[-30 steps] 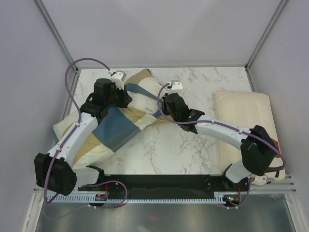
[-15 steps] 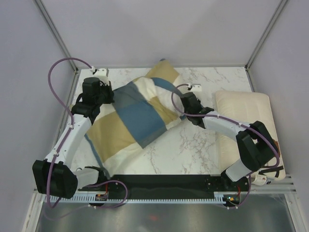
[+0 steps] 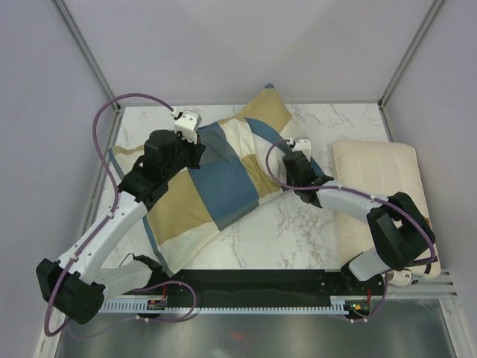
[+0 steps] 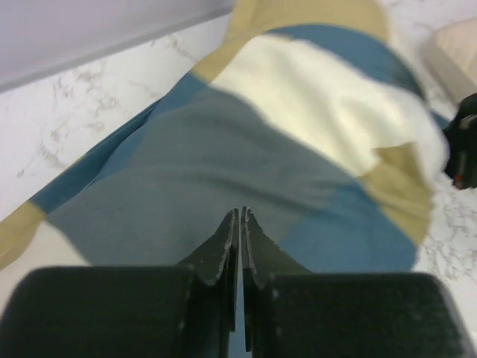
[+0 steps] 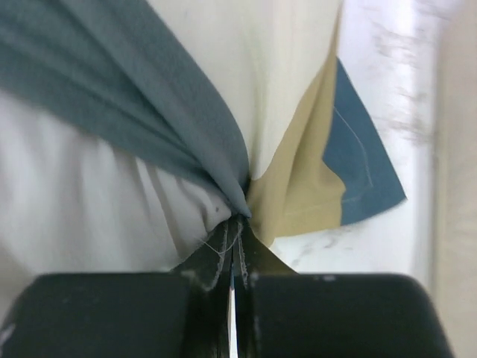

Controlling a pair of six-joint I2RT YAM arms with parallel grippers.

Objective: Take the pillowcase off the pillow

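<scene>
Marble table [image 3: 298, 231], pillowcase [image 3: 223, 179] shifted farther back; right claw [image 5: 235, 224] pinching it, left claw [image 4: 240, 215] pressed together

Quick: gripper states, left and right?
Left gripper: shut over the pillowcase; whether it pinches fabric cannot be told.
Right gripper: shut on a gathered fold of the pillowcase.

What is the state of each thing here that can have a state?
pillowcase: on the pillow, not pulled off, far corner raised against the back wall.
pillow: inside the pillowcase, hidden.
left gripper: shut, tips at the blue-grey fabric; whether it grips cannot be told.
right gripper: shut on a gathered fold of the pillowcase.
cream pillow: lying flat at the table's right side.
</scene>
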